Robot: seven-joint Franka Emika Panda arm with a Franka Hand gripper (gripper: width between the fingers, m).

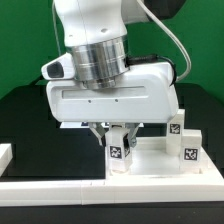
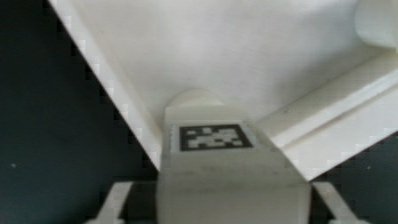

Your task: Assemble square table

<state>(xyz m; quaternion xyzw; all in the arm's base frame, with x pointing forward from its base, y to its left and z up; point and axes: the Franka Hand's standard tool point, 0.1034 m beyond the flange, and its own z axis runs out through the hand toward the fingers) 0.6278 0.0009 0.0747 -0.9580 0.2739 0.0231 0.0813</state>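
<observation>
The white square tabletop lies on the black table at the exterior view's lower right. Two white tagged legs stand upright on its right side. My gripper hangs over the tabletop's near left corner and is shut on a third tagged leg, which stands upright there. In the wrist view the leg shows its tag, with the fingers against both of its sides and my gripper closed round it. The tabletop with its raised rim lies beyond. The fourth leg is out of view.
A long white border rail runs along the front of the table. Another white piece sits at the exterior view's left edge. The arm's big body hides the middle of the scene. A green wall stands behind.
</observation>
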